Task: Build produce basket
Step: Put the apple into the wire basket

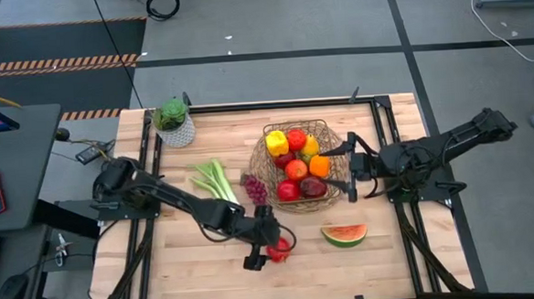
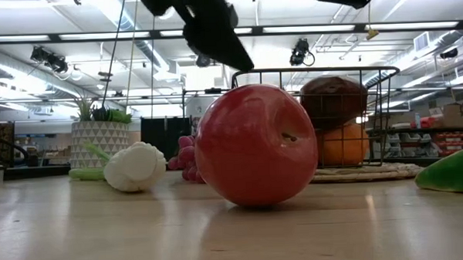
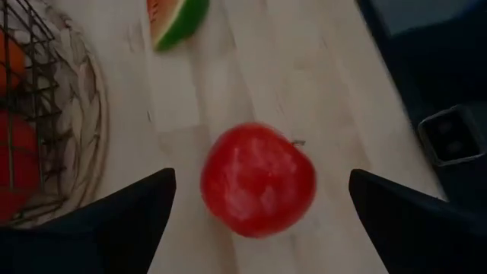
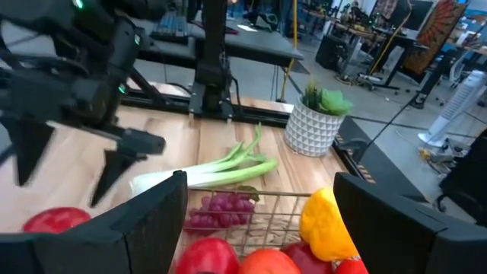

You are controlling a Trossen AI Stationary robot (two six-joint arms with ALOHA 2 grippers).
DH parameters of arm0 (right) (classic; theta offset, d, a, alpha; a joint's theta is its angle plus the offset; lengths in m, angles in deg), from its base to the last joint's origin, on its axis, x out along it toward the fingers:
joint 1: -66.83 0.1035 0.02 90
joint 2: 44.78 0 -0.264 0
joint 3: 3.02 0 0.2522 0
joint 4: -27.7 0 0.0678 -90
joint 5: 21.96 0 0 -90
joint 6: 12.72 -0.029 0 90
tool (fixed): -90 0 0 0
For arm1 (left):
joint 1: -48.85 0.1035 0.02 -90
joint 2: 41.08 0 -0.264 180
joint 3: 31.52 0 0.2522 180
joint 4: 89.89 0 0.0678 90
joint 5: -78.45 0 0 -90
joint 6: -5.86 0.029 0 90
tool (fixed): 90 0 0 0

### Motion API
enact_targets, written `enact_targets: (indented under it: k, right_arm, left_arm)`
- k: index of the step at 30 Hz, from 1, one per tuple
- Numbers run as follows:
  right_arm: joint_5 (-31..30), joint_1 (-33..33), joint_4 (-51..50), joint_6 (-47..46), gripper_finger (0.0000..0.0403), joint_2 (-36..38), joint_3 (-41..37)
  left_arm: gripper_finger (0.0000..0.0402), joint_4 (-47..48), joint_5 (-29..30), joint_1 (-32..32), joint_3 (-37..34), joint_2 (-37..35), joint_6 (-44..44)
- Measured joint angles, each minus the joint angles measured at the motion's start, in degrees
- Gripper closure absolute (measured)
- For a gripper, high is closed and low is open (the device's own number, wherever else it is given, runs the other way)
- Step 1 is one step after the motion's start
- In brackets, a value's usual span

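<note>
A red apple [image 3: 259, 190] rests on the wooden table near its front edge, stem to the side. My left gripper [image 3: 262, 181] hovers open just above it, slanting down, one finger on either side and neither touching; the low view shows the fingers [image 2: 212, 30] clear above the apple [image 2: 255, 144]. The wire basket [image 1: 266, 172] stands at the table's middle right and holds a yellow pepper [image 1: 277, 142], apples and oranges. My right gripper [image 1: 349, 171] waits open at the basket's right rim, holding nothing.
A watermelon slice [image 1: 344, 234] lies right of the apple. A leek [image 1: 214, 182] and purple grapes [image 1: 254, 189] lie left of the basket. A white pot with a green plant [image 1: 174, 122] stands at the far left. Bare wood stretches along the near left.
</note>
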Motion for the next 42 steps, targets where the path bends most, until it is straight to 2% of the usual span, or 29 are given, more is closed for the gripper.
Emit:
enact_targets:
  k: [9,15,23,35,42]
  right_arm:
    - [0.0,2.0,3.1,-0.7,0.0069,-0.2,0.0]
    - [0.0,3.1,3.2,-1.8,0.0069,-0.3,0.0]
    - [0.0,4.3,2.9,-2.6,0.0069,-0.3,0.0]
    - [-0.2,5.2,3.2,-2.7,0.0069,-0.3,0.0]
    - [-0.2,5.2,3.4,-2.7,0.0069,-0.3,0.0]
  left_arm:
    - [0.0001,-5.3,2.6,-1.3,0.0,2.2,9.0]
    - [0.0002,-9.0,-0.2,-1.4,0.1,4.9,11.7]
    - [0.0002,-10.1,-0.7,-2.0,0.0,8.8,20.0]
    - [0.0002,-5.0,-0.7,-1.6,0.0,11.6,22.0]
    - [0.0002,-2.5,-0.1,-1.0,0.0,11.6,18.5]
